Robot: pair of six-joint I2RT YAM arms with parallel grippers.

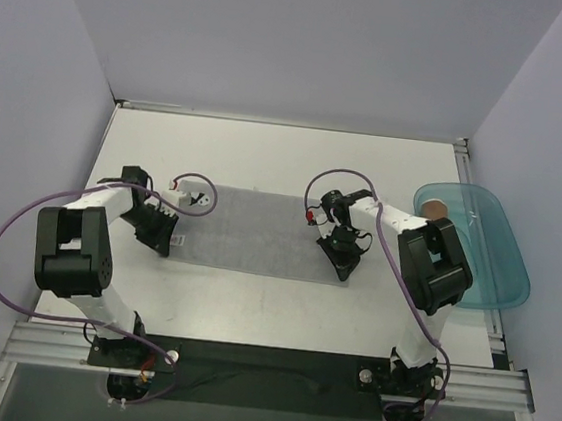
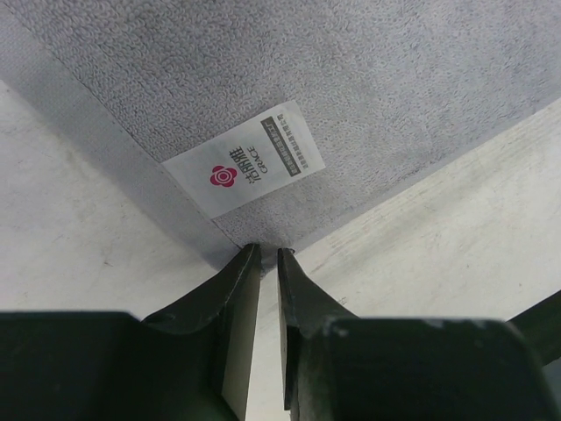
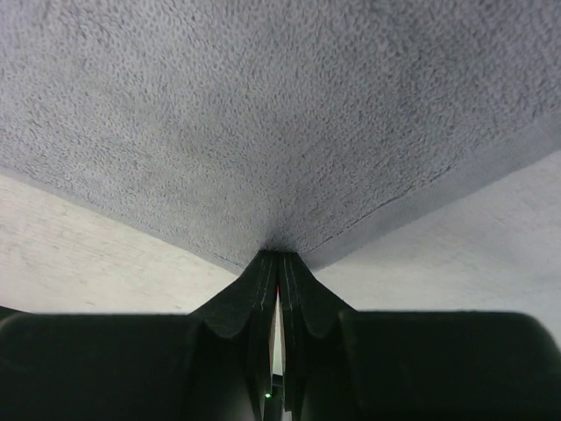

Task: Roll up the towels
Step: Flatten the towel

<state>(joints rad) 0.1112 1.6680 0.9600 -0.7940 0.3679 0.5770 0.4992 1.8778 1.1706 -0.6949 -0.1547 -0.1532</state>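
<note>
Apparently both arms are at the gripping step. The right gripper (image 3: 278, 256) has its jaws pressed together on the near right corner of the light grey rectangular terry towel (image 3: 280, 114), and the cloth puckers toward the tips. The left gripper (image 2: 265, 253) has its jaws nearly together, with only a thin slit between them, at the near left corner, close to the white printed fabric label (image 2: 244, 160). Whether cloth is really pinched there, the pictures do not show.

Seen from above, the towel lies flat and spread in the middle of the white table (image 1: 250, 313), with the grippers at its 7 and 5 o'clock corners. At 3 o'clock of the table stands the translucent teal plastic tray (image 1: 512, 265). A small rust-brown cloth bundle (image 1: 438, 208) sits at its 10 o'clock end, probably the other towel, already rolled.

Rolling of the grey one is not yet begun. The next move probably calls for lifting both corners together and turning the near edge toward 12 o'clock evenly, so the roll does not go crooked.
</note>
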